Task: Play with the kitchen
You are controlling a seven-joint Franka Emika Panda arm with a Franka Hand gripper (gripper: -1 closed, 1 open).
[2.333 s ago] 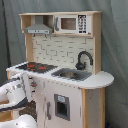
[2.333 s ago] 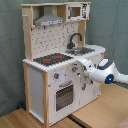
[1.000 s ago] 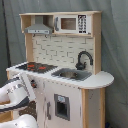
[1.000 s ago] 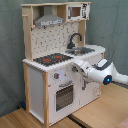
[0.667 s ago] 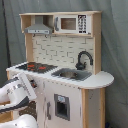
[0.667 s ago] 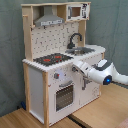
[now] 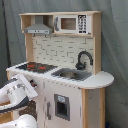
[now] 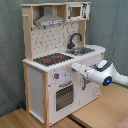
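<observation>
1. Hand (image 8: 75, 67) sits against the kitchen (image 8: 52, 60) front, just below the stovetop (image 8: 52, 58); I cannot tell its opening.
2. Oven door (image 8: 64, 96) lies below my hand; the sink (image 8: 81, 50) lies beyond it.

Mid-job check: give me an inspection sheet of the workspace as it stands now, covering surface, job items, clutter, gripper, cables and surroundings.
Surface: wooden floor panels under the toy, bare where visible.
Job items: the kitchen stands upright; black-red stovetop, steel sink with black faucet, grey hood and microwave above; windowed oven door looks closed.
Clutter: nothing seen on the counter or floor.
Gripper: the gripper is at the kitchen's front panel, beside the knobs and above the oven door; contact cannot be told.
Cables: nothing seen.
Surroundings: grey-green curtain behind the kitchen.
</observation>
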